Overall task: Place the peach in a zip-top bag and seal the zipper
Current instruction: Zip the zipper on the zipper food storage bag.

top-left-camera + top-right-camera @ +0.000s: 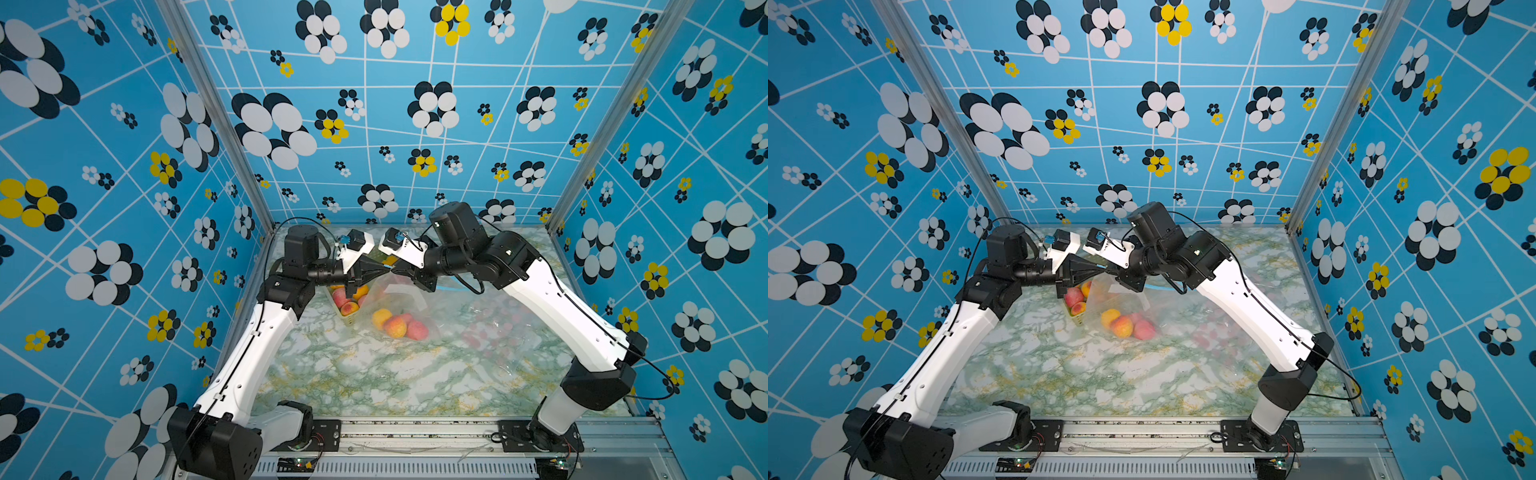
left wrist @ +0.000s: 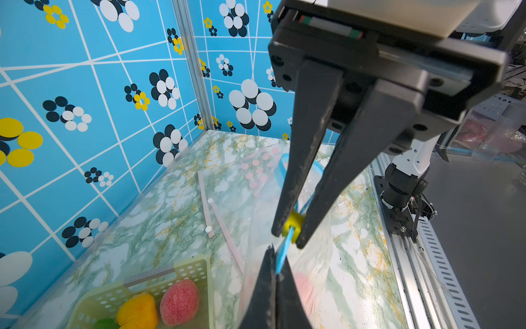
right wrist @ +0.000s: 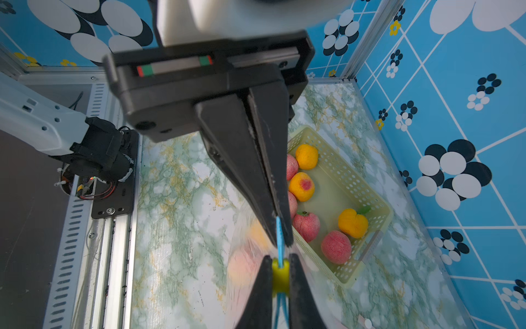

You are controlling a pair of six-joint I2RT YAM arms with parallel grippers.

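Note:
A clear zip-top bag (image 1: 409,301) (image 1: 1121,297) hangs between my two grippers, its bottom resting on the table. Four peaches (image 1: 395,325) (image 1: 1124,325) lie inside it. My left gripper (image 2: 275,251) (image 1: 386,269) is shut on the bag's blue zipper strip (image 2: 284,250). Right beside it, tip to tip, my right gripper (image 3: 280,257) (image 1: 398,269) is shut on the yellow zipper slider (image 3: 281,275) (image 2: 293,226). The blue strip (image 1: 451,286) trails off under the right wrist.
A pale green basket (image 1: 351,318) (image 3: 355,182) with several more peaches stands just left of the bag, under the left wrist. The bag's pink-dotted part spreads over the marble table to the right. Patterned walls enclose three sides.

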